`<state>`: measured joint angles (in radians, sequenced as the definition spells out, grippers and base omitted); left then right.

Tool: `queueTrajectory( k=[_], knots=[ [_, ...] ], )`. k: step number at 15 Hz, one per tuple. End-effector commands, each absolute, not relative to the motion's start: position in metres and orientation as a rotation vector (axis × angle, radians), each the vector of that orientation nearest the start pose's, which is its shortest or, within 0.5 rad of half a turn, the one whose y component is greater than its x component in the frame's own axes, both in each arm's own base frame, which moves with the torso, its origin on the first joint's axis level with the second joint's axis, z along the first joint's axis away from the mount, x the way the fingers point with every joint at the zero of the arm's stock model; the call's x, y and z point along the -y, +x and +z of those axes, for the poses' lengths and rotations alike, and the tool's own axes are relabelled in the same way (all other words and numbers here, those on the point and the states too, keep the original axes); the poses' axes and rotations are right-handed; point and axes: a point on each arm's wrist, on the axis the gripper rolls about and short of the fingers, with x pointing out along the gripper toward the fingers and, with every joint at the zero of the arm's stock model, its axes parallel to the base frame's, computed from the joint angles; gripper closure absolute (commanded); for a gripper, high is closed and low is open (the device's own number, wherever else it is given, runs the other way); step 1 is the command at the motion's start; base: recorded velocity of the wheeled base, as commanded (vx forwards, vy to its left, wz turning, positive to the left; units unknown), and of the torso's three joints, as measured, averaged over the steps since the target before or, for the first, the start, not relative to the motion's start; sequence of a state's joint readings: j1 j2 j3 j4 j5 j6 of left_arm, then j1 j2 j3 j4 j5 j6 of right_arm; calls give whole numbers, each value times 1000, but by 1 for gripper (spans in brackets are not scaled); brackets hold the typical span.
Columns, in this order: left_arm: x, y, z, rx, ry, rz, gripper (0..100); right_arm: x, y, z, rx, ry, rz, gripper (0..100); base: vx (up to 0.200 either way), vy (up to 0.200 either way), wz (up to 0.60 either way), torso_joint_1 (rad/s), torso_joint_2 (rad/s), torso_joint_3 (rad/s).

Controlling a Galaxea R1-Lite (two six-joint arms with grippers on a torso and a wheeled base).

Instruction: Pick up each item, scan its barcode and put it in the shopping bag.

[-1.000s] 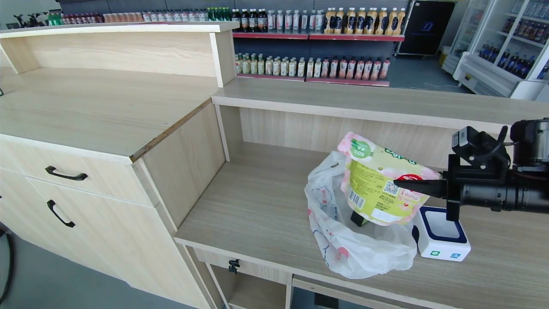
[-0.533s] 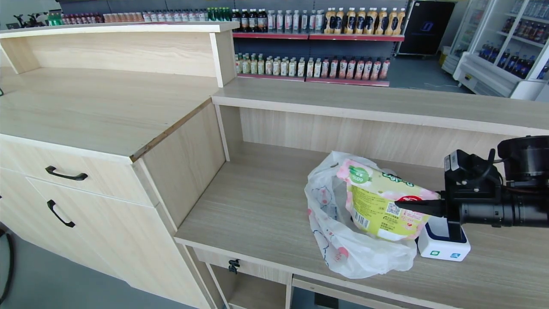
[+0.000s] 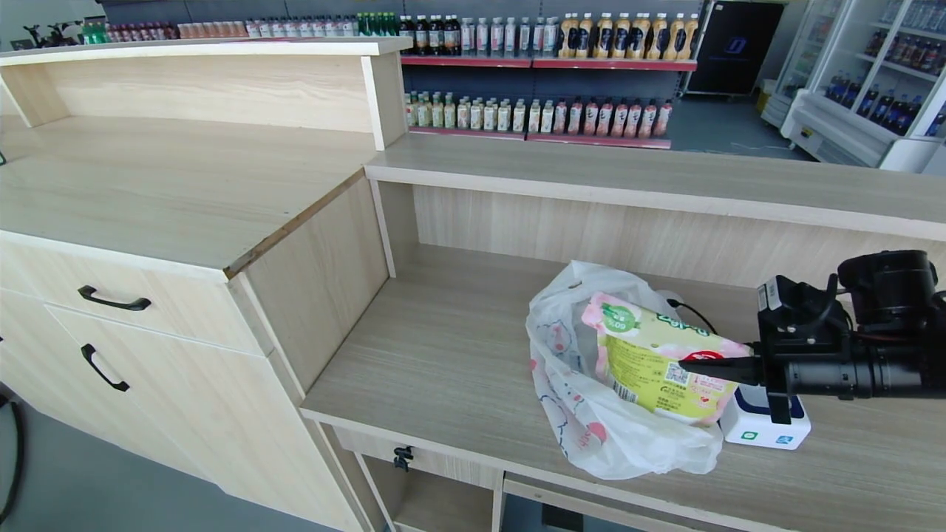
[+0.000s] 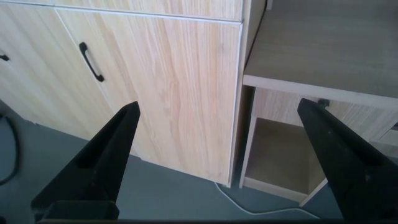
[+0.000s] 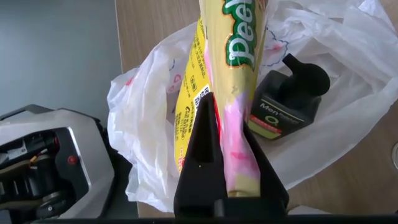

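One plastic bag [image 3: 591, 436], one pouch [image 3: 650, 369], one dark bottle [image 5: 283, 106], one white scanner [image 3: 754, 436]. Two cabinet handles: upper handle [image 3: 114, 299], lower handle [image 3: 103, 367]. Two tools: left tool [image 4: 219, 104], right tool [image 3: 695, 362].

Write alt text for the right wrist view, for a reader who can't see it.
The right hand is shut on a yellow and pink pouch, held partly inside an open white bag on a wooden counter. A black bottle sits in the bag beside the pouch.
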<state>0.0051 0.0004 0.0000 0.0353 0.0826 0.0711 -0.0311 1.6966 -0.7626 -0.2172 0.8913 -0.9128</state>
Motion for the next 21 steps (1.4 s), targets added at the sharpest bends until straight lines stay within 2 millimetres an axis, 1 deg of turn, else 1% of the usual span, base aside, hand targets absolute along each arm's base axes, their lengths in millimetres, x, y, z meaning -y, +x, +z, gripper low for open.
queueTrajectory(
  k=[1,2,7,12,21],
  knots=[
    [-2,-23,72,-38,72,86,0,-9,280,131,-254,-484,1048,100,0,0,0,0,0,0],
    [-2,-23,72,-38,72,86,0,-9,282,130,-256,-481,1050,100,0,0,0,0,0,0],
    [-2,-23,72,-38,72,86,0,-10,301,111,-234,-492,1051,100,0,0,0,0,0,0],
    [-2,-23,72,-38,72,86,0,-12,298,111,-240,-488,1059,100,0,0,0,0,0,0],
    [-2,-23,72,-38,72,86,0,-16,298,110,-236,-497,1071,100,0,0,0,0,0,0]
  ],
)
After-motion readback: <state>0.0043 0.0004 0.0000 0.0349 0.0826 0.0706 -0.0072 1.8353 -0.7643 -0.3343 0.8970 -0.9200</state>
